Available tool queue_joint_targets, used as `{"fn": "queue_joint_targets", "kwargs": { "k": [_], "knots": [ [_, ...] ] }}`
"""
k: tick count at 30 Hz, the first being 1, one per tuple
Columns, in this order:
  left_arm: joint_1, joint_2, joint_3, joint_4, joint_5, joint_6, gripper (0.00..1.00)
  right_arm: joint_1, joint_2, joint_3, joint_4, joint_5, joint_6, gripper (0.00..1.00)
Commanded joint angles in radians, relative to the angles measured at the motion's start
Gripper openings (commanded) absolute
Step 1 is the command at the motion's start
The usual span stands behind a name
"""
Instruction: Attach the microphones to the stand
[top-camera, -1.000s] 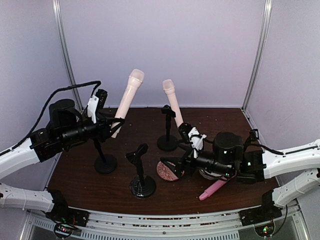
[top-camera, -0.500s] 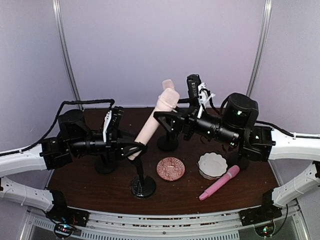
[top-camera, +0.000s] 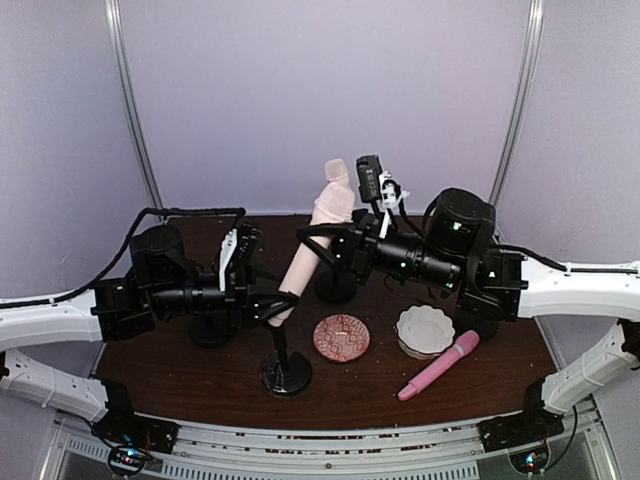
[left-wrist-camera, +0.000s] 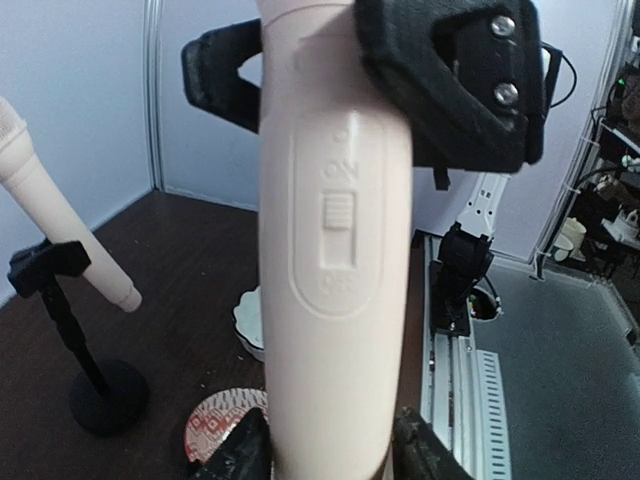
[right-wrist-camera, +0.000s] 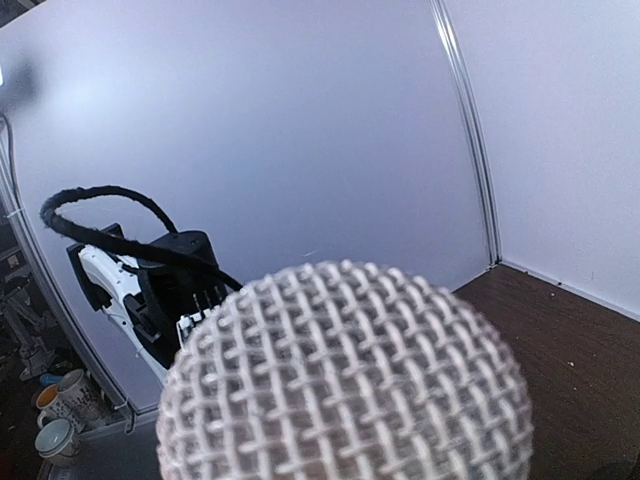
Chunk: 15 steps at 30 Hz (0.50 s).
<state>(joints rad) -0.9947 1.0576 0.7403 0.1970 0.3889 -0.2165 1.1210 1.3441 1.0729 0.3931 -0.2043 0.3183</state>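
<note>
The fingertips of the left claw (left-wrist-camera: 330, 455) are cut off at the bottom edge of its own wrist view. It cannot be told whether they press on, or merely flank, the pale peach-cream plastic microphone (left-wrist-camera: 335, 300) standing between them. The fingers of the right claw (left-wrist-camera: 335, 75) are not seen in the right wrist view, where the microphone's blurred mesh head (right-wrist-camera: 345, 375) fills the lower frame. From the left wrist they are seen pressed against both sides of the body, just above its on/off switch. In the top view the microphone is tilted. Its lower end is at the left claw (top-camera: 268, 305) and its upper part is pinched in the right claw (top-camera: 322, 240). Just below the left claw a black round-based stand (top-camera: 285, 372) is seen, its clip hidden by the fingers. Beyond the left claw a second cream microphone (left-wrist-camera: 60, 220) is held tilted in another black stand (left-wrist-camera: 105, 395); from above it is largely masked by the right claw. Below the right claw, on the dark brown table (top-camera: 180, 370), lie a red patterned round dish (top-camera: 341, 337) and a white scalloped bowl (top-camera: 424, 330). A bright pink plastic microphone (top-camera: 438, 366) lies flat just beside the bowl.
</note>
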Motion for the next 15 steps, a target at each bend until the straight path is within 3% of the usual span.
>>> {"fn": "queue_joint_targets", "kwargs": {
  "k": [1, 15],
  "knots": [
    [-0.011, 0.036, 0.100, -0.103, -0.010, 0.034, 0.47, -0.004, 0.027, 0.043, -0.055, -0.067, -0.073, 0.23],
    [-0.012, 0.098, 0.199, -0.197, -0.001, 0.095, 0.49, -0.006, 0.053, 0.101, -0.150, -0.121, -0.129, 0.24]
  ]
}}
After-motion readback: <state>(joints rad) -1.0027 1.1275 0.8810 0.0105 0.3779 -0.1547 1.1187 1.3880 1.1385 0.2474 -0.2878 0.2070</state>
